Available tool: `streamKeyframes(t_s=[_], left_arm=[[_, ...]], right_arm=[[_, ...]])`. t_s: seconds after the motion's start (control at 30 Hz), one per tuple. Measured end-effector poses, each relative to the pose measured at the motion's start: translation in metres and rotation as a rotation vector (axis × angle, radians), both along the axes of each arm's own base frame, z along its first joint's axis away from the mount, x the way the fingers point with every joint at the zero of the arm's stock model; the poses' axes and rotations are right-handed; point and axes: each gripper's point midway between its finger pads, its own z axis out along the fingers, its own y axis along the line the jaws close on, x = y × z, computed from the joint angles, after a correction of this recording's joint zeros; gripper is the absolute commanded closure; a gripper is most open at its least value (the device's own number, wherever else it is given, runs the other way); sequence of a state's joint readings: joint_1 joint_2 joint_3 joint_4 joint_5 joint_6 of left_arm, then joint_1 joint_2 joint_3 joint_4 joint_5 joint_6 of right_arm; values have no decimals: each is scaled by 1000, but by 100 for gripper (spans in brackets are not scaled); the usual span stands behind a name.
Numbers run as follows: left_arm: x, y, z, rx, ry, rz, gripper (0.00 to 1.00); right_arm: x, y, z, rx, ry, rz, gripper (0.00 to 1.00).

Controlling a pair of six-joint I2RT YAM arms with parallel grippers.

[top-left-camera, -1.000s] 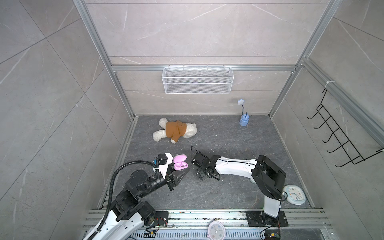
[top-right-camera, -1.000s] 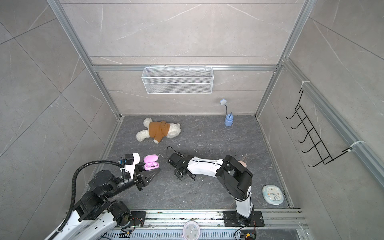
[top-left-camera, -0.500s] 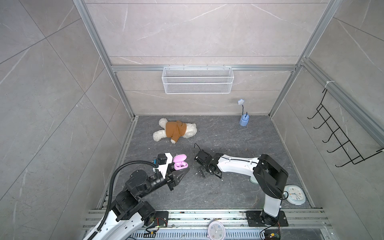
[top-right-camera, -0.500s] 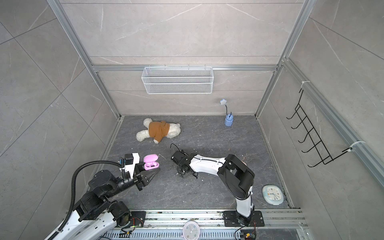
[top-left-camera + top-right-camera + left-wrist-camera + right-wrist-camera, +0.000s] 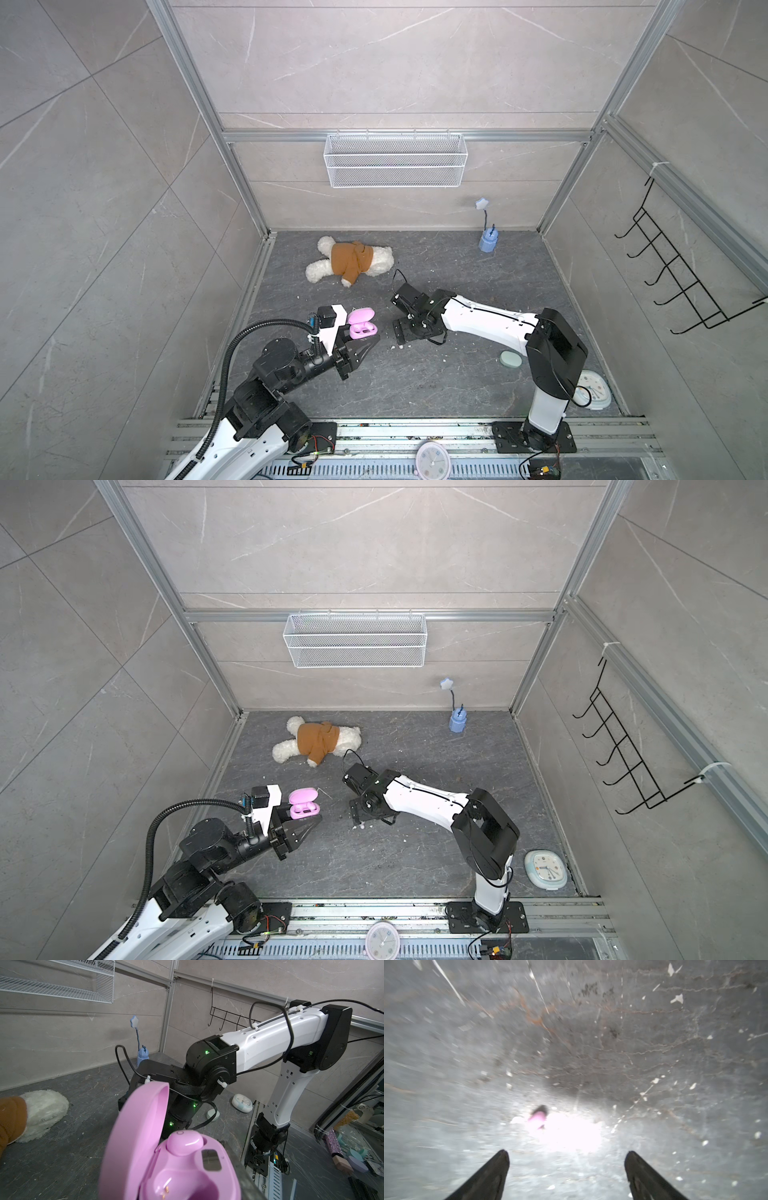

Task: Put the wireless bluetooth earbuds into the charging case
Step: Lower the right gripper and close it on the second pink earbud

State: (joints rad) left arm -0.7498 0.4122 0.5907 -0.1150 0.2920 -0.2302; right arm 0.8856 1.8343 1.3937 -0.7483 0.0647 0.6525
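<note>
Lying just ahead of spread right gripper (image 5: 566, 1152): pink earbud (image 5: 538, 1117) (blurred) | left gripper (image 5: 369, 343) clamps open charging case (image 5: 182, 1167)

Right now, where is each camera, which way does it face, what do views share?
Both top views: high at the front, looking down; left arm, right arm, left gripper holding the charging case.
Left wrist: faces the right arm over the open case; own fingers unclear.
Right wrist: faces the floor; right gripper open, blurred pink earbud ahead.
Shared: case, right arm: top and left wrist.
</note>
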Motion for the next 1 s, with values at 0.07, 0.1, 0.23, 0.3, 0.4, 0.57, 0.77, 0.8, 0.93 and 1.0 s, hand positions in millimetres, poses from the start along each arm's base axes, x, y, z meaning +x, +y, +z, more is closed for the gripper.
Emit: streamKeyframes(t_s=[0.07, 0.1, 0.23, 0.3, 0.4, 0.57, 0.77, 0.8, 0.93, 1.0], left_arm=[[0, 0, 2, -6, -6, -2, 69], [0, 0, 3, -8, -9, -3, 69], [-1, -1, 4, -12, -12, -6, 69], [-1, -1, 4, -12, -12, -6, 69], [-1, -1, 4, -12, -12, -7, 69], [-2, -2, 4, -11, -11, -16, 69], [-2, -3, 5, -18, -18, -24, 69], [-3, -3, 5, -18, -18, -24, 69], [-2, -3, 5, -19, -19, -24, 69], [-2, -3, 5, -18, -19, -24, 69]], right_arm=[[0, 7, 9, 49, 34, -71, 22], [0, 10, 13, 72, 51, -107, 27], [-5, 21, 9, 126, 137, -232, 40], [-8, 22, 0, 126, 179, -291, 46], [-10, 22, -11, 122, 221, -367, 52], [-11, 22, -22, 115, 252, -458, 57], [-10, 23, -34, 111, 272, -524, 62], [-9, 24, -36, 110, 273, -529, 62], [-10, 23, -48, 87, 287, -548, 66], [-10, 22, -54, 75, 293, -554, 67]])
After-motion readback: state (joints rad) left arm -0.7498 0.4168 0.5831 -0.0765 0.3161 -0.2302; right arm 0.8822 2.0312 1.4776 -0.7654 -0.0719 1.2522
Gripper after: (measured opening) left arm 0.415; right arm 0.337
